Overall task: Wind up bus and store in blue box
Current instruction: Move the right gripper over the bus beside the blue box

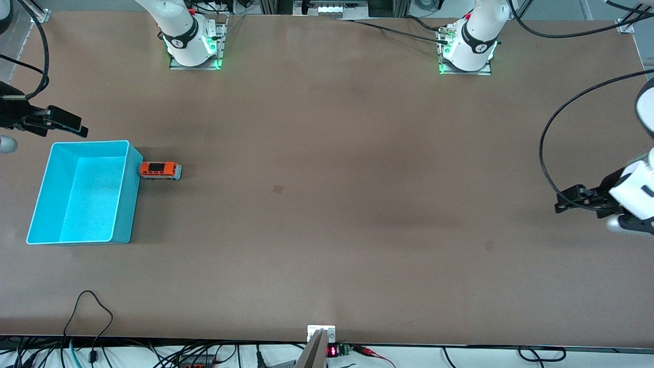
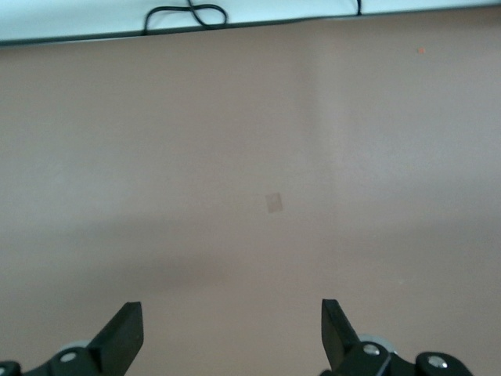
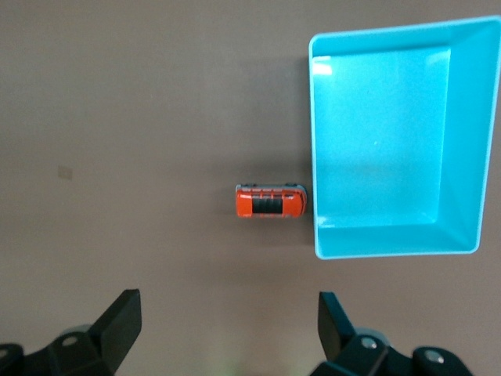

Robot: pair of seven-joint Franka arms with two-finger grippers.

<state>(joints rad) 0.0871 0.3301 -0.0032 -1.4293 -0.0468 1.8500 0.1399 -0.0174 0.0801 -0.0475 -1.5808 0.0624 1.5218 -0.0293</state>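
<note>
At the right arm's end of the table the right gripper (image 1: pixel 76 128) hangs in the air high over the table by the blue box's farther rim, its jaws spread fully wide with nothing between them, as the right wrist view confirms (image 3: pixel 227 333). Below it the blue box (image 1: pixel 36 204) sits empty, its textured floor bare, and the bus (image 1: pixel 160 170) stands on its wheels on the table just beside the box's wall, touching it or nearly so, on the side toward the table's middle. That closeness is the likely trouble: a finger coming down on the box side of the bus could strike the pale rim, shove the box, or pinch the bus against the wall rather than closing cleanly on its body. The bus is small and on wheels, so an off-centre squeeze may send it rolling away, and once wound it may run off if set down outside the box. Toward the middle, the table shows only a small pale patch (image 1: pixel 278 189), nothing that blocks a reach. At the left arm's end the left gripper (image 1: pixel 562 202) waits over bare table, well apart from the bus, its jaws equally wide and empty. Loose cables (image 1: pixel 89 306) trail along the table's edge nearest the front camera, clear of the work.
</note>
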